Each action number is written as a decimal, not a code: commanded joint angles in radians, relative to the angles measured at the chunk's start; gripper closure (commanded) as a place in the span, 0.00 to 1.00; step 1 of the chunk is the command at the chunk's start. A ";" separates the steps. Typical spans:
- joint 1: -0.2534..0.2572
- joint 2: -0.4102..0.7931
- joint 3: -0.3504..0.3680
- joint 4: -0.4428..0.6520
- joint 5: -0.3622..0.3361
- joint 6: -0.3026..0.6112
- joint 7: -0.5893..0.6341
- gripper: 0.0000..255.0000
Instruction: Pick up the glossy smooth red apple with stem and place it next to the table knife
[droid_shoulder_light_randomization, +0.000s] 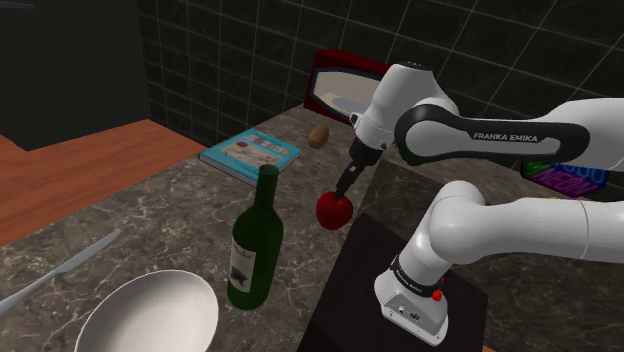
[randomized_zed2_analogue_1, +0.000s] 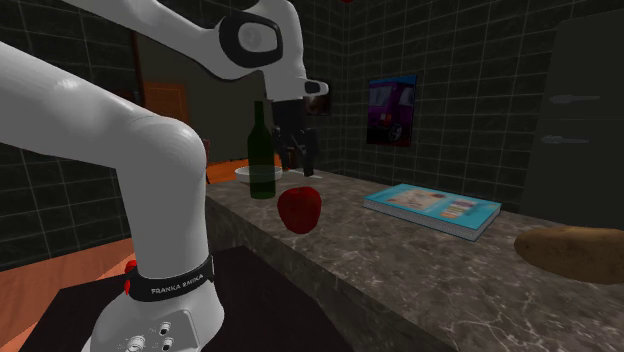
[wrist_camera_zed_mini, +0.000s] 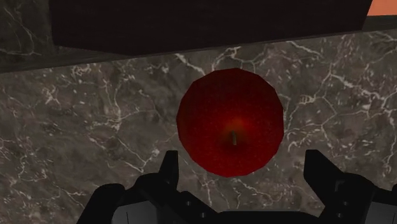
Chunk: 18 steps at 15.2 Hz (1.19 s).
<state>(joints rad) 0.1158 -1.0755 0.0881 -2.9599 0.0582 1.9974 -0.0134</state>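
Observation:
A glossy red apple (droid_shoulder_light_randomization: 334, 209) with a short stem rests on the dark marble counter (droid_shoulder_light_randomization: 160, 210) near the edge beside my stand. My black gripper (droid_shoulder_light_randomization: 345, 186) hangs just above it, open, with the fingers apart and not touching the fruit. From the hand, the apple (wrist_camera_zed_mini: 230, 121) lies below and between the two fingertips (wrist_camera_zed_mini: 169, 164), stem facing up. Seen from the side, the gripper (randomized_zed2_analogue_1: 297, 165) hovers over the apple (randomized_zed2_analogue_1: 298, 209). A grey table knife (droid_shoulder_light_randomization: 70, 262) lies far off at the shoulder view's lower left.
A green wine bottle (droid_shoulder_light_randomization: 255, 240) stands between apple and knife, with a white bowl (droid_shoulder_light_randomization: 150, 315) in front of it. A blue book (droid_shoulder_light_randomization: 250, 152), a potato (droid_shoulder_light_randomization: 318, 134) and a red microwave (droid_shoulder_light_randomization: 340, 85) sit further back. Black tiled walls enclose the counter.

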 joint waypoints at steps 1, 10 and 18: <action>0.001 0.020 0.003 -0.025 0.003 0.047 0.000 0.00; 0.002 0.041 0.005 -0.052 0.005 0.094 0.000 0.00; 0.001 0.042 0.005 -0.052 0.004 0.095 -0.001 1.00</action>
<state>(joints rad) 0.1170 -1.0345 0.0926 -3.0110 0.0627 2.0930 -0.0140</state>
